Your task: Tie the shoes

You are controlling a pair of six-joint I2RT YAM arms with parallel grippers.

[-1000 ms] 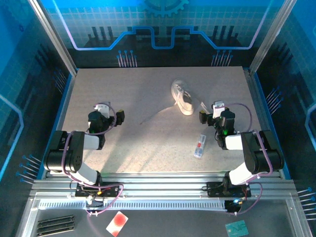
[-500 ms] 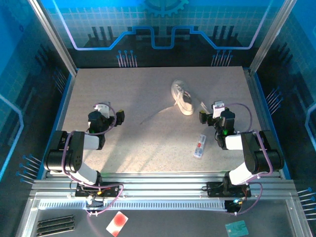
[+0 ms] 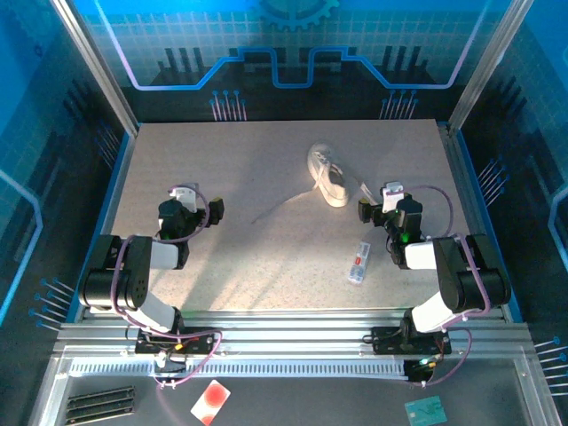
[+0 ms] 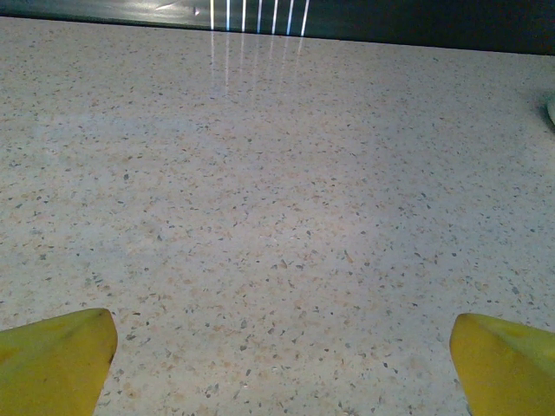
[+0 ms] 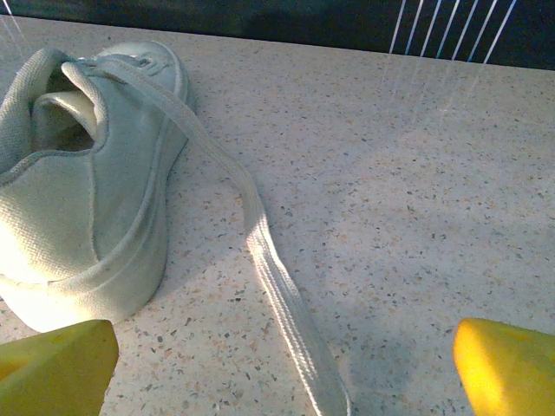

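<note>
The shoe (image 3: pixel 327 175) is a small white low-top sneaker lying right of centre at the back of the table. One thin lace (image 3: pixel 271 211) trails left and toward me; another lace (image 3: pixel 365 190) runs right toward my right gripper (image 3: pixel 388 202). In the right wrist view the shoe (image 5: pixel 87 182) lies at the left, heel nearest. That flat lace (image 5: pixel 277 286) crosses the table between my right gripper's (image 5: pixel 282 368) wide-open yellow fingertips (image 5: pixel 56 368), untouched. My left gripper (image 3: pixel 189 204) rests at the left, far from the shoe. Bare tabletop lies between the wide-open jaws of the left gripper (image 4: pixel 282 364).
A small flat white item with red marks (image 3: pixel 358 263) lies on the speckled table (image 3: pixel 266 257), in front of the right arm. Blue walls and a metal frame (image 3: pixel 115 98) close in the table. Two cards (image 3: pixel 210 401) (image 3: pixel 425 411) lie below the near rail.
</note>
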